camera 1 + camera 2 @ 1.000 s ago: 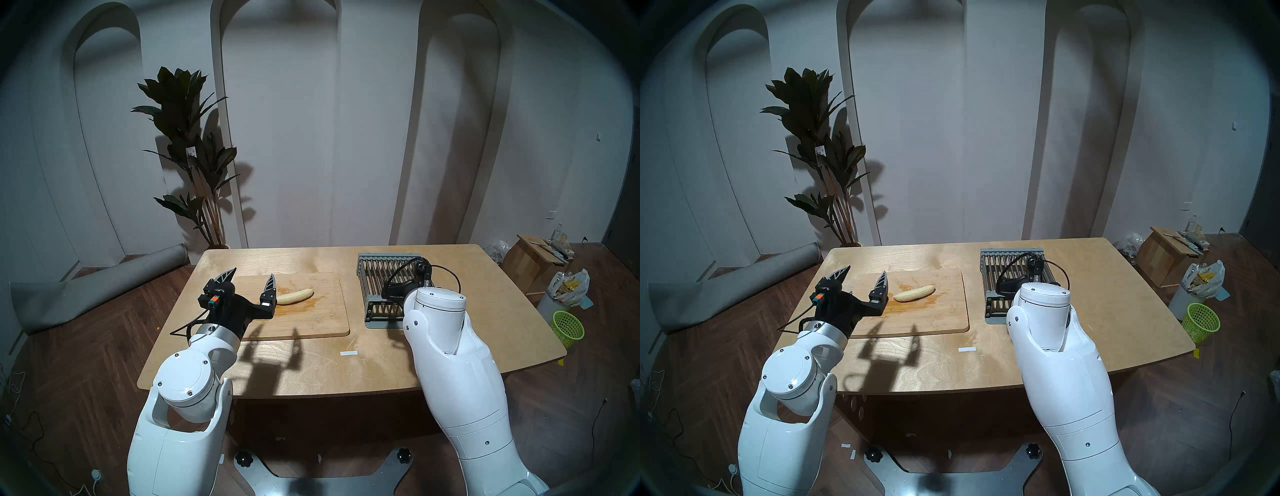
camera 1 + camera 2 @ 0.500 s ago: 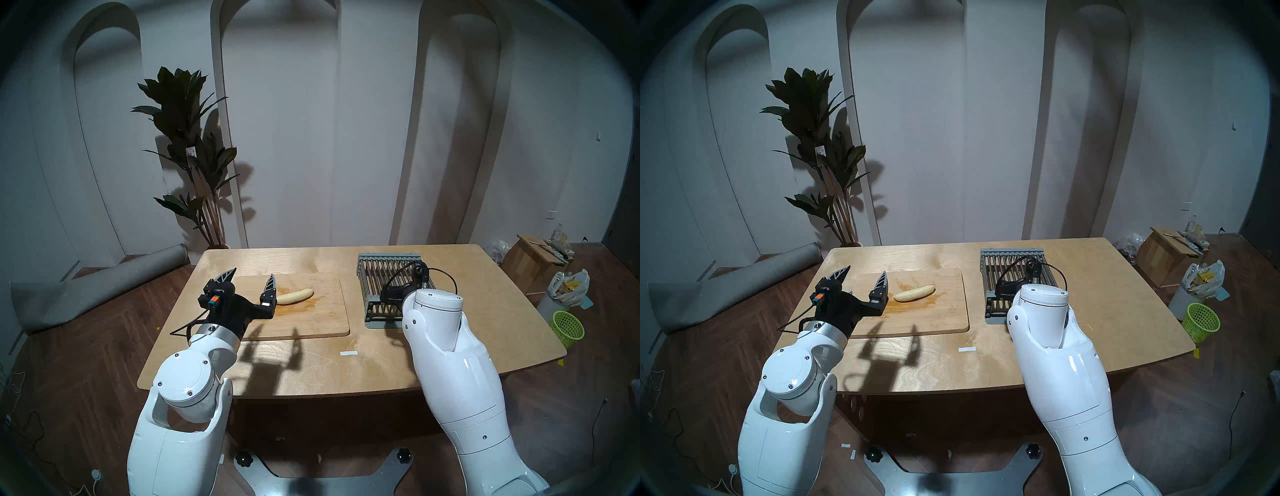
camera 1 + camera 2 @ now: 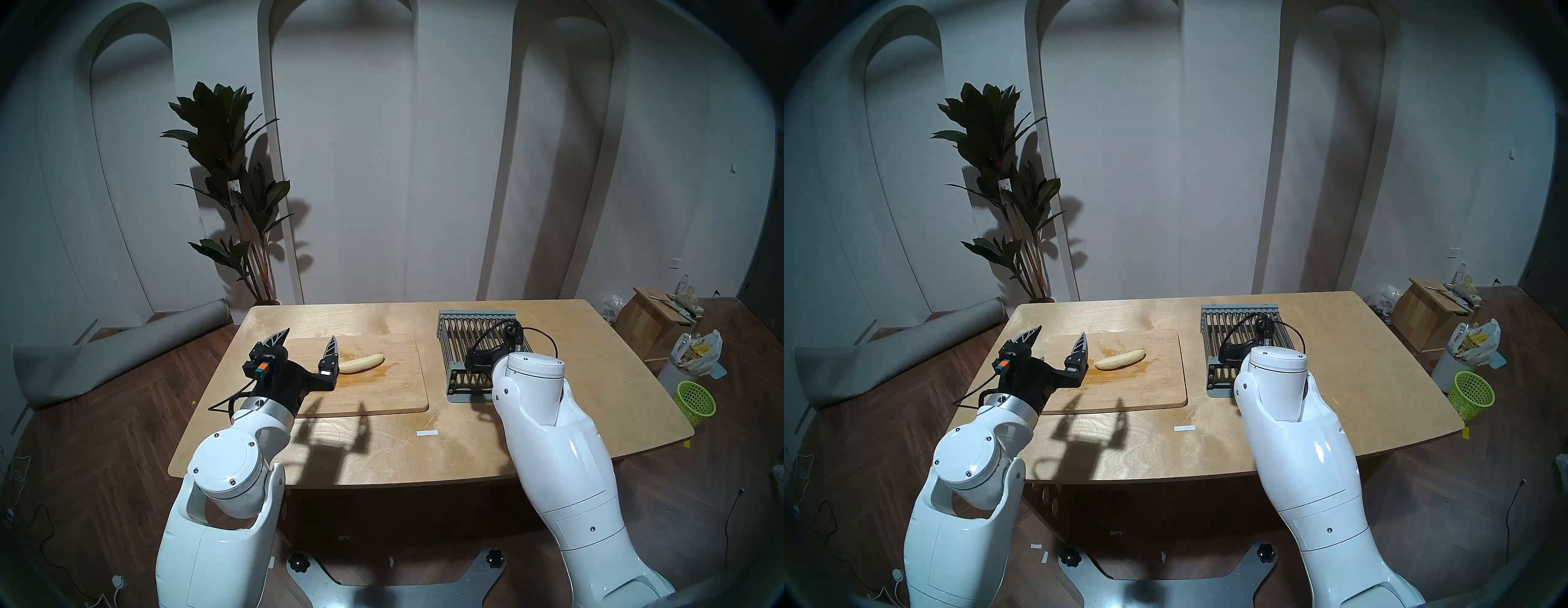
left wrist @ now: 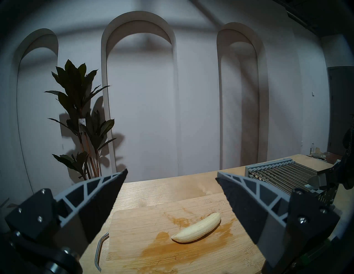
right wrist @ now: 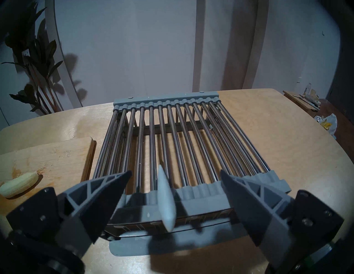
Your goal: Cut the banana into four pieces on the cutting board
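Right arm is leaning slightly further over rack than second ago; left arm unchanged. Table is carrying board. Banana is lying whole on board. Left gripper is hovering spread wide, empty. Right gripper is gaping around pale handle, not touching.

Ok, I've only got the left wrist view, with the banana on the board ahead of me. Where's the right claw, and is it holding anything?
Observer: The right claw is open and empty, at the near end of the metal rack.
Operator: Any knife there?
Observer: A pale grey handle sticks out of the rack's near end, between that claw's fingers, not gripped. I can't see a blade.
Operator: Where on the board is the banana?
Observer: In the head view, the banana lies about midway across the cutting board, nearer its far edge.
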